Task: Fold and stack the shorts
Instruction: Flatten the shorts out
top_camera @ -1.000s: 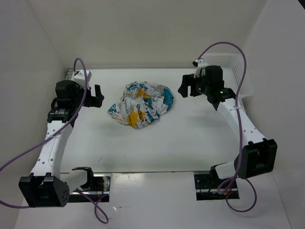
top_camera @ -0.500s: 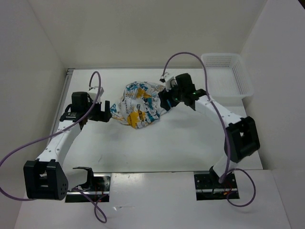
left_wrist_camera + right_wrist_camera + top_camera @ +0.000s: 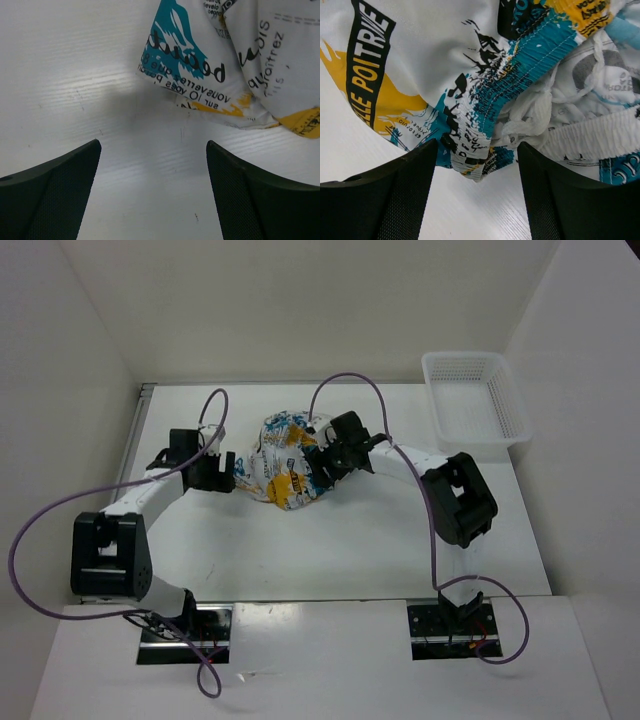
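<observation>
The shorts [image 3: 285, 455] lie in a crumpled heap at the middle back of the table, white with teal, yellow and black print. My left gripper [image 3: 222, 470] is open and empty, just left of the heap's left edge; that edge [image 3: 200, 80] shows ahead of its fingers. My right gripper [image 3: 322, 468] is open at the heap's right side. In the right wrist view a gathered teal waistband fold [image 3: 485, 125] hangs between the two fingers, and the fingers [image 3: 395, 200] are not closed on it.
A white plastic mesh basket [image 3: 474, 405] stands at the back right corner. The white walls enclose the table at the back and sides. The table's front edge [image 3: 320, 600] runs above the arm bases.
Both arms have swung inward from the table's sides to the heap. The left gripper came to its left edge, the right gripper to its right side. The shorts look unmoved.
</observation>
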